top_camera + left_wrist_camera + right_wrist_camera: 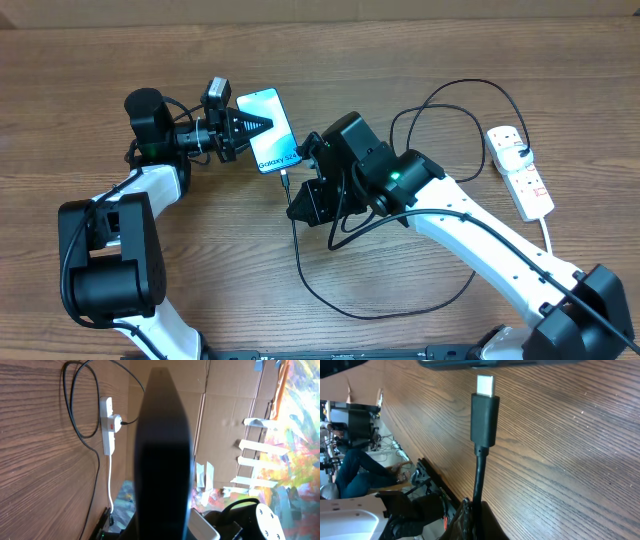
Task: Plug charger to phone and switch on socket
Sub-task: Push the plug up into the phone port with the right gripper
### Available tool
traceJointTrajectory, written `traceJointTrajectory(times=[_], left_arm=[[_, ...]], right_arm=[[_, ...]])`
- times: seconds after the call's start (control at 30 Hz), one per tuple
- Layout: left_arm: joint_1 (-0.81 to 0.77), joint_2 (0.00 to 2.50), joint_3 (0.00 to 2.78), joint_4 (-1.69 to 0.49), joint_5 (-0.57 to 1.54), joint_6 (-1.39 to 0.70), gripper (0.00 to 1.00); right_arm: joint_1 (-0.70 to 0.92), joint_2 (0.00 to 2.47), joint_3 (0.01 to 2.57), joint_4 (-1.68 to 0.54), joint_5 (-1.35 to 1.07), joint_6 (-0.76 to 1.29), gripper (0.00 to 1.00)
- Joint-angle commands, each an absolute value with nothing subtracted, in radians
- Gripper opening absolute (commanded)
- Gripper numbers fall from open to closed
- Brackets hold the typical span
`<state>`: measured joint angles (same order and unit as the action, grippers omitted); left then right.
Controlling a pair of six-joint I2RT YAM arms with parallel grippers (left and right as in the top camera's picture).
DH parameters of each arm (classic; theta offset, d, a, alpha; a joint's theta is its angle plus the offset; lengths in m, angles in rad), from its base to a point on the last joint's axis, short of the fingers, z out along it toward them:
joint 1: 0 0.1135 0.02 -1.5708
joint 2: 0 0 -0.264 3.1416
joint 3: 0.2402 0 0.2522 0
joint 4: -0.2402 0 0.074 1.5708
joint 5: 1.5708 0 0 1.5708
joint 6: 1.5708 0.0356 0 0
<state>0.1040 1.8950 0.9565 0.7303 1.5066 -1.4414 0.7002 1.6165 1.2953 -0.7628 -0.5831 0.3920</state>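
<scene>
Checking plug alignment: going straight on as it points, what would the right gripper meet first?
Likely the phone, its edge met by the charger connector the right gripper holds; exact alignment with the port is unclear.

A dark blurred shape [165, 460] (too close to identify) fills the centre, with the charger [114, 423] plugged into the socket [106, 442] beyond.

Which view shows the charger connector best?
Right wrist: the charger connector is large and sharp, its metal tip just short of the edge of the phone. Overhead shows it tiny, below the phone. Left wrist shows none of it, only the phone's dark edge.
</scene>
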Motion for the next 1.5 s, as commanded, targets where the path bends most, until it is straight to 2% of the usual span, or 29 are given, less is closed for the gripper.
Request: traceJointTrajectory(times=[0.0, 0.17, 0.33, 0.5, 1.47], left_arm=[[0.095, 1.891, 0.986, 0.738, 1.511, -1.445, 0.04], [0.095, 1.891, 0.986, 0.738, 1.512, -1.436, 0.04], [0.095, 1.891, 0.986, 0.738, 1.513, -1.308, 0.04], [0.095, 1.891, 0.986, 0.738, 1.513, -1.275, 0.04], [0.072, 1.891, 0.986, 0.738, 1.574, -1.261, 0.04]], right_arm=[[0.701, 1.629, 1.33, -0.764, -0.579, 0.393, 0.04], [0.701, 1.629, 1.33, -0.764, -0.579, 0.393, 0.04], [0.701, 1.629, 1.33, -0.796, -0.579, 0.392, 0.04], [0.701, 1.629, 1.33, -0.8, -0.581, 0.367, 0.04], [0.701, 1.629, 1.33, -0.78, -0.535, 0.34, 0.04]])
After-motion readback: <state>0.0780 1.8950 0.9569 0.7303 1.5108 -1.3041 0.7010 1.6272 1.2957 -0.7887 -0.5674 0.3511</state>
